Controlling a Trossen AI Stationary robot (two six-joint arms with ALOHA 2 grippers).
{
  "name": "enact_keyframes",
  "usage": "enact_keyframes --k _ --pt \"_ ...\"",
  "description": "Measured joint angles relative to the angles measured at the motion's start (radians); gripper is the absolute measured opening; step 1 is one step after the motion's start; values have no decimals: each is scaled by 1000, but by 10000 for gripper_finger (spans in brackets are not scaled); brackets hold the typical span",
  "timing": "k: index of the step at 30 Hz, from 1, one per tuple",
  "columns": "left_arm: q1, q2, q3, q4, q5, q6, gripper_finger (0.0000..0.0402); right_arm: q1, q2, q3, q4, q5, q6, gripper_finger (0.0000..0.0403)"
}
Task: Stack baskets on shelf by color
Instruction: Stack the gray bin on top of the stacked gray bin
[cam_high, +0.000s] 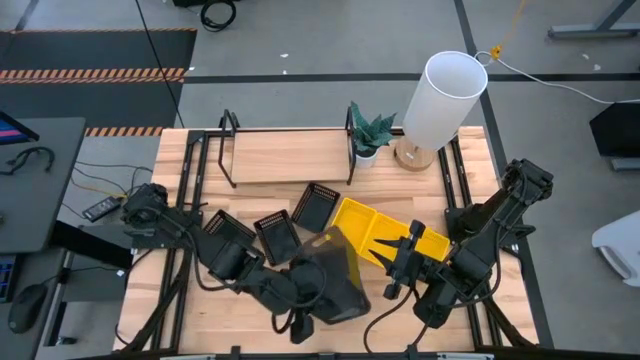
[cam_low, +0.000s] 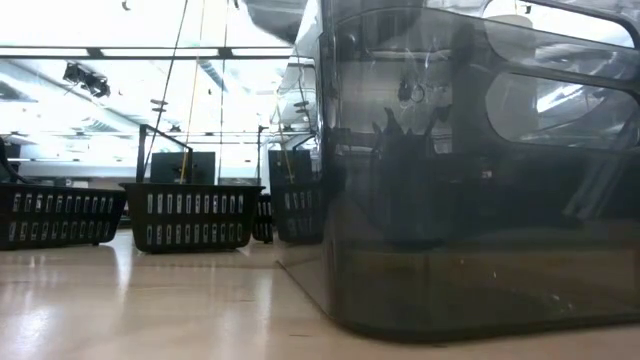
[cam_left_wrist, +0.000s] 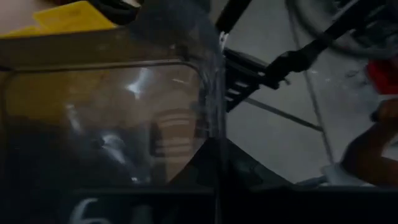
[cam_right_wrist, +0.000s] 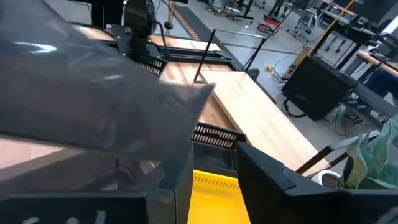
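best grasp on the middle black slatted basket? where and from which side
Judging by the high view, pinch one short rim wall of the middle black slatted basket from straight above. It sits open side up with thin upright slatted walls, so one finger can go inside and one outside. Take the wall facing the shelf, away from the left gripper and the grey basket crowding its near end.
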Motion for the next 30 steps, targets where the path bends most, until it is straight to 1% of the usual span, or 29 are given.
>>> enact_keyframes --k 2,5,9,12,15,17,19,21,23,30 --pt "20 9 0 47 53 0 7 1 0 0 -17 0 5 124" --pt "39 29 0 97 104 0 5 2 0 0 -57 0 38 124" --pt "51 58 1 81 140 -6 5 14 0 0 -131 0 108 124" --pt "50 78 1 31 158 -10 5 30 -7 0 -185 1 165 123" --pt "48 84 1 -29 166 -10 5 44 -19 0 -211 23 219 122" --pt "46 97 2 -36 163 -9 5 55 -20 0 -217 31 233 122" --pt "46 101 1 -68 157 12 5 60 -20 0 -215 39 235 122" --pt "47 111 2 -67 156 27 6 64 -20 0 -212 46 235 122" --pt "47 118 2 -108 153 41 6 66 -20 0 -207 51 236 122" --pt "47 162 1 -199 154 47 6 66 -20 0 -194 52 232 122"
